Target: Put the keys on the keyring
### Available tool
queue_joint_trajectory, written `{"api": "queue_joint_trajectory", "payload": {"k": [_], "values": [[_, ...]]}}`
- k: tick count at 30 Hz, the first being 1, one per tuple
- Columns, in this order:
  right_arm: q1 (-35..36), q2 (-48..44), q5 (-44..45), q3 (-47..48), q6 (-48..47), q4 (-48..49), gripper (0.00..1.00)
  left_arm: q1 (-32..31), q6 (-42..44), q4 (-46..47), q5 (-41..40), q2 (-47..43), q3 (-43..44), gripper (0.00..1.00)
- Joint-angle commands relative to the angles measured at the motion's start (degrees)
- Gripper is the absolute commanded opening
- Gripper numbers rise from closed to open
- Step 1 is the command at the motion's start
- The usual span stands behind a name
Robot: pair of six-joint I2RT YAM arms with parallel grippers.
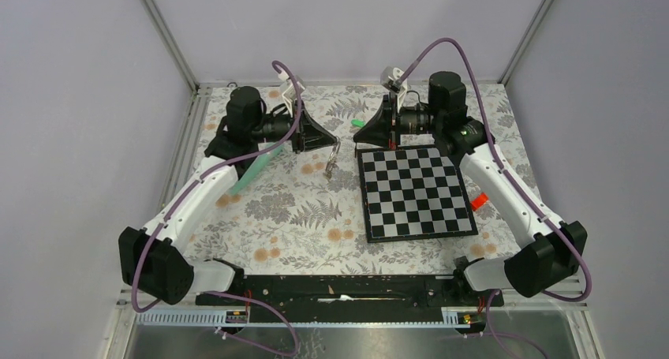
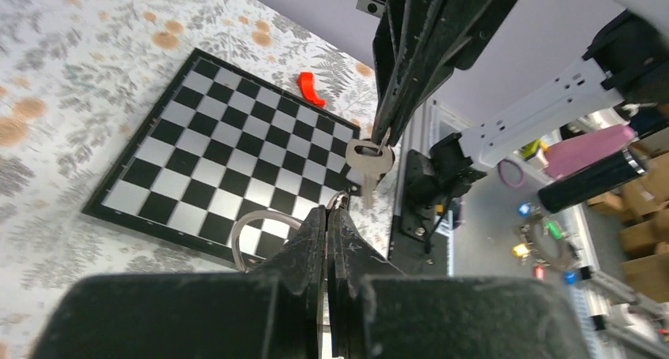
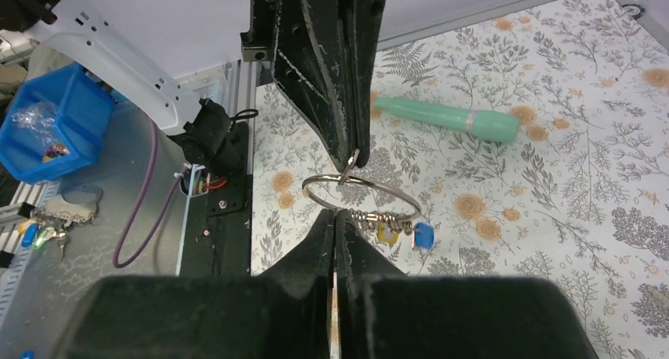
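My left gripper (image 1: 335,144) (image 2: 327,211) is shut on the keyring (image 3: 394,192), a thin silvery ring held above the flowered table. A yellow-headed key (image 3: 386,233) and a blue-headed key (image 3: 424,234) hang from it. The ring's loop (image 2: 241,226) shows beside the left fingers. My right gripper (image 1: 356,137) (image 3: 335,215) faces it tip to tip and is shut on a small silvery key (image 2: 369,160), whose blade hangs down. The key sits a little way from the ring, not touching it. A tiny bright green piece (image 1: 357,123), perhaps a key head, lies on the table behind the grippers.
A black-and-white chessboard (image 1: 414,193) lies right of centre, with a small red piece (image 1: 479,200) off its right edge. A teal pen-like stick (image 1: 254,170) (image 3: 446,116) lies under the left arm. Metal frame rails border the table.
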Motion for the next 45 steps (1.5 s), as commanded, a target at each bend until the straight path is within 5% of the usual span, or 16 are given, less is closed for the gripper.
{"api": "queue_joint_trajectory", "payload": {"k": [1, 15, 45], "values": [[-0.1, -1.2, 1.0, 2.2, -7.6, -4.3, 0.00, -1.3, -9.8, 3.7, -2.2, 1.8, 2.1, 0.00], [-0.1, -3.9, 3.5, 1.5, -21.5, -11.8, 0.00, -4.4, -26.2, 1.9, -3.9, 3.5, 4.5, 0.00], [5.2, -1.0, 11.4, 6.2, -29.1, -18.7, 0.00, -4.7, -31.6, 8.8, -1.9, 7.0, 2.2, 0.00]]}}
